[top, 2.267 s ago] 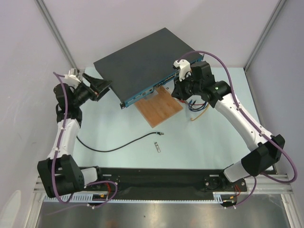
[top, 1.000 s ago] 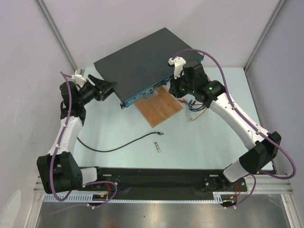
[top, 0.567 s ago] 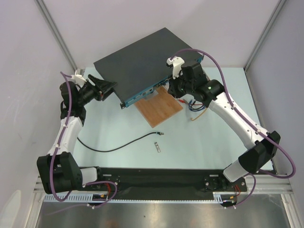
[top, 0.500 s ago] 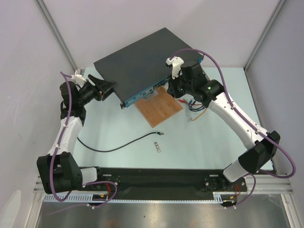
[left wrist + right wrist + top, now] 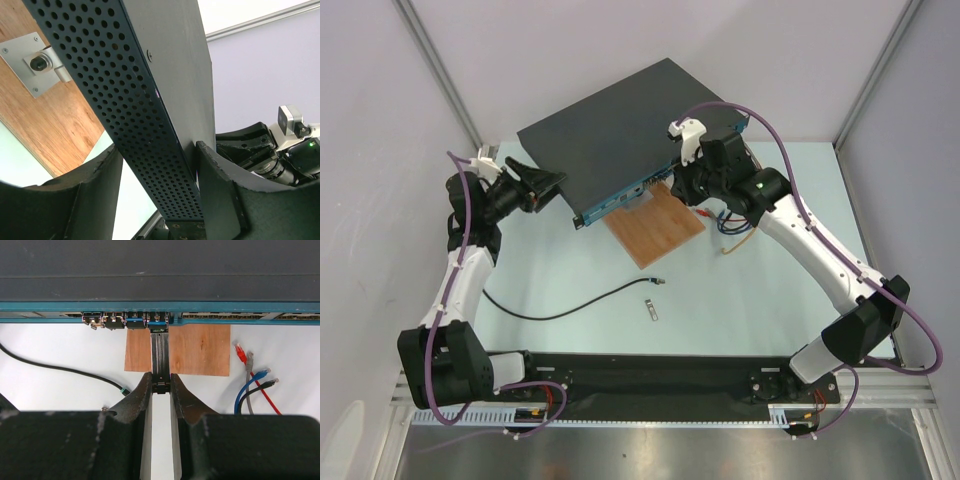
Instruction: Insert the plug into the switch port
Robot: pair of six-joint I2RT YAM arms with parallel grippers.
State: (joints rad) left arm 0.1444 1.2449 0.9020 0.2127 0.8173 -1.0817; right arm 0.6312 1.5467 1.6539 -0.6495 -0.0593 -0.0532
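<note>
A: The switch box (image 5: pixel 620 130)?
B: Dark-grey sheet metal, matt; side wall perforated.
A: The board (image 5: pixel 660 228)?
B: Wood, grained, satin.
A: The silver stick (image 5: pixel 160 352)?
B: Brushed metal, dull sheen.
A: The right pincer (image 5: pixel 160 381)?
B: Black plastic, matt.
A: The tabletop (image 5: pixel 720 300)?
B: Pale, smooth, faintly glossy.

Items counted on inspection:

- One big flat dark-grey box (image 5: pixel 620 125) with a narrow blue face.
- One flat rectangular brown wooden board (image 5: pixel 655 225).
- One long thin black cable (image 5: pixel 570 313), which ended in one small plug (image 5: pixel 658 283).
- Two sticks: one small silver metal stick (image 5: pixel 651 311) lying loose, and a second small silver metal stick (image 5: pixel 160 352).
- Five loose cable ends: one red (image 5: pixel 240 349), one grey (image 5: pixel 249 357), one blue (image 5: pixel 264 372), one black (image 5: pixel 270 383), one yellow.
- Two grippers: one left gripper (image 5: pixel 548 183), one right gripper (image 5: pixel 160 382).
- The small rectangular sockets (image 5: pixel 130 319) could not be counted reliably.
</note>
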